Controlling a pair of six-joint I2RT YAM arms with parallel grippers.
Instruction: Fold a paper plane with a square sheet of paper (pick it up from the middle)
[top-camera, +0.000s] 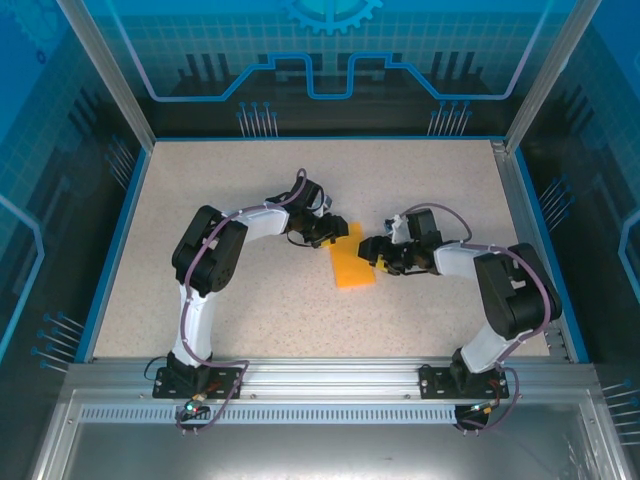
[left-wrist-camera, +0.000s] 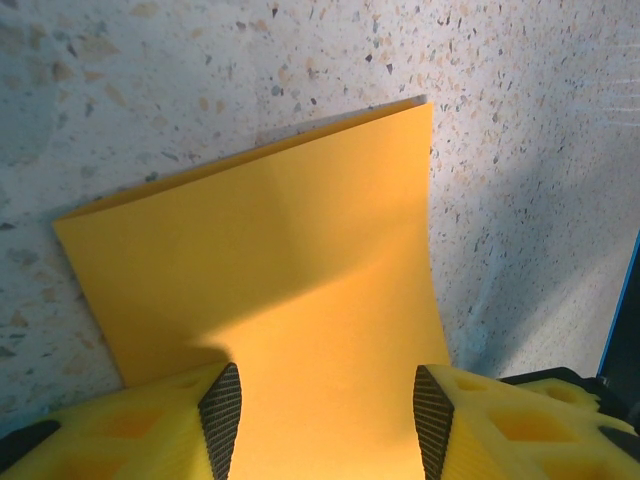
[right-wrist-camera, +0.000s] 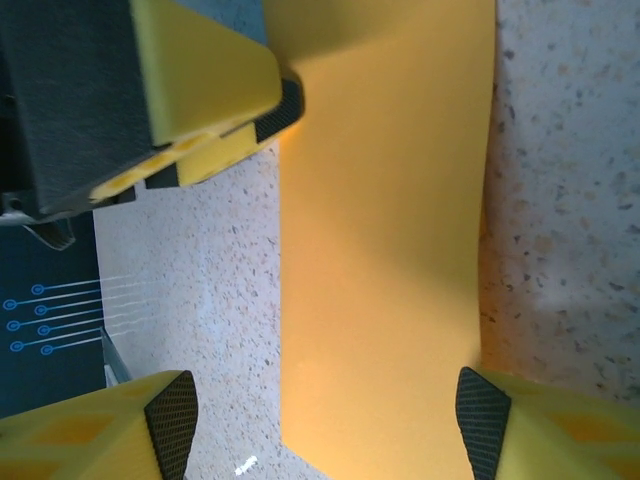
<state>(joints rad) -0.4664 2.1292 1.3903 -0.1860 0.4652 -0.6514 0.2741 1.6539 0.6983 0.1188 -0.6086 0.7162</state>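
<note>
The square sheet of paper (top-camera: 352, 268) is orange-yellow and lies folded into a narrow rectangle at the table's middle. Its doubled edge shows in the left wrist view, where the paper (left-wrist-camera: 290, 270) bows slightly upward. My left gripper (top-camera: 327, 232) is at the paper's far left end; its jaws (left-wrist-camera: 328, 425) stand apart over the sheet, pinching nothing. My right gripper (top-camera: 377, 250) is at the paper's right side, open (right-wrist-camera: 326, 425), with the paper (right-wrist-camera: 385, 250) lying flat between its fingertips (right-wrist-camera: 482, 415). The left gripper's yellow finger (right-wrist-camera: 205, 85) shows there at the paper's far end.
The speckled beige table (top-camera: 230, 190) is bordered by a blue rim and metal frame posts (top-camera: 110, 75). Both arms bend inward toward the centre. Bare tabletop surrounds the paper on all sides.
</note>
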